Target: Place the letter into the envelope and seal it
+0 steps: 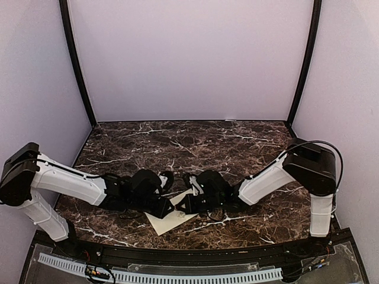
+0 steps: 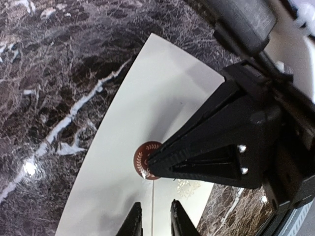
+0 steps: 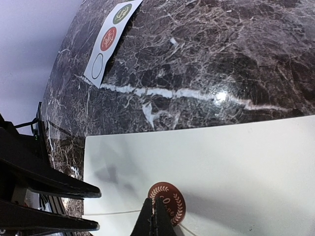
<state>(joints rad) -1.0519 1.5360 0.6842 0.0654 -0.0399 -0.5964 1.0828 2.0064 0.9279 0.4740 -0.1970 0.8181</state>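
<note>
1. The envelope (image 1: 172, 222) lies flat at the table's (image 1: 237, 148) near middle, long axis slanting from near-left to far-right.
2. Right gripper (image 3: 155, 219) is pinched closed, tips on the round red seal (image 3: 172, 196).
3. Left gripper (image 2: 155, 223) hovers over the envelope, fingers slightly parted, gripping nothing.

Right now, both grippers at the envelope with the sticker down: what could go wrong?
1. The right gripper has its shut tips resting on the edge of the red sticker; pulling away could lift or skew it.
2. The sticker seems to sit mostly on one side of the flap line of the envelope, so the seal may hold weakly.
3. The left gripper, slightly open, hangs close to the right one; retreating together risks a bump.
</note>
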